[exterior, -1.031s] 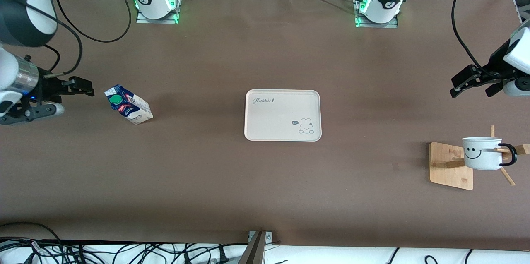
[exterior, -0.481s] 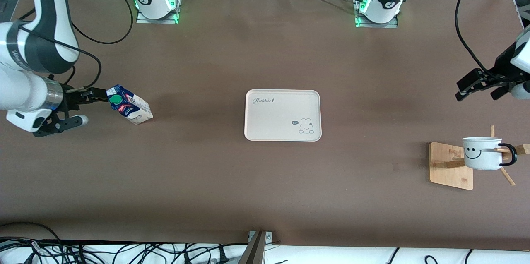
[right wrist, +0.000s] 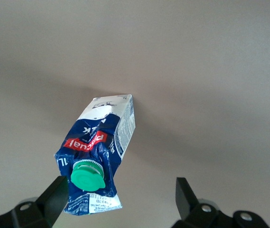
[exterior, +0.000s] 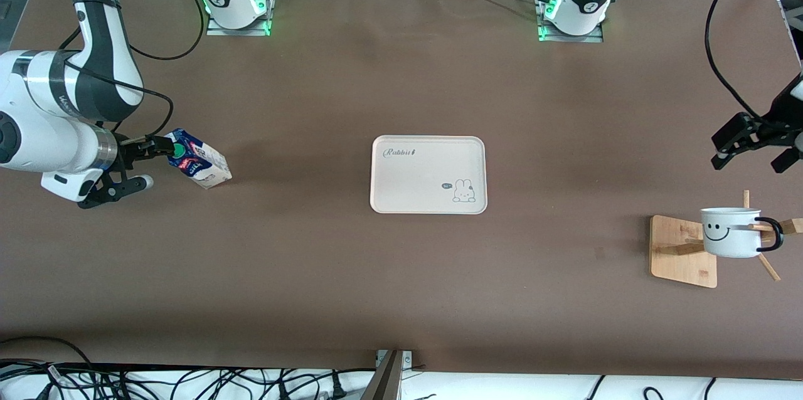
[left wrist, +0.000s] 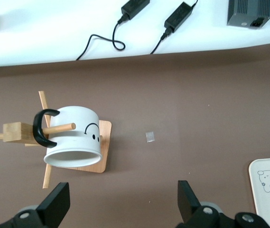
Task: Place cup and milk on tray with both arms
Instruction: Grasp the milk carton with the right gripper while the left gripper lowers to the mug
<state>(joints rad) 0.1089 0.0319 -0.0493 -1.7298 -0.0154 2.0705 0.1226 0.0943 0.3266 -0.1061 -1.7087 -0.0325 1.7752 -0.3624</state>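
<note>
The milk [exterior: 199, 162] stands on the table toward the right arm's end, its green cap facing my right gripper [exterior: 147, 163]. That gripper is open at the carton's top. In the right wrist view the milk [right wrist: 99, 149] sits just ahead of the right gripper [right wrist: 120, 202], close to one finger [right wrist: 54, 199]. The cup [exterior: 731, 232] hangs by its handle on a wooden rack [exterior: 680, 252] toward the left arm's end. My left gripper [exterior: 753, 155] is open, up in the air beside the rack. The left wrist view shows the cup [left wrist: 75, 137] ahead of the left gripper [left wrist: 120, 204]. The tray [exterior: 428, 155] lies mid-table, empty.
Cables lie along the table edge nearest the front camera [exterior: 188, 381]. A small scrap [left wrist: 150, 137] lies on the table beside the rack. Power adapters [left wrist: 180, 14] and cords lie on the white surface past the table edge. A tray corner [left wrist: 263, 204] shows in the left wrist view.
My right gripper has moved in toward the milk and now reaches its top. My left gripper has moved toward the left arm's end of the table and nearer the rack.
</note>
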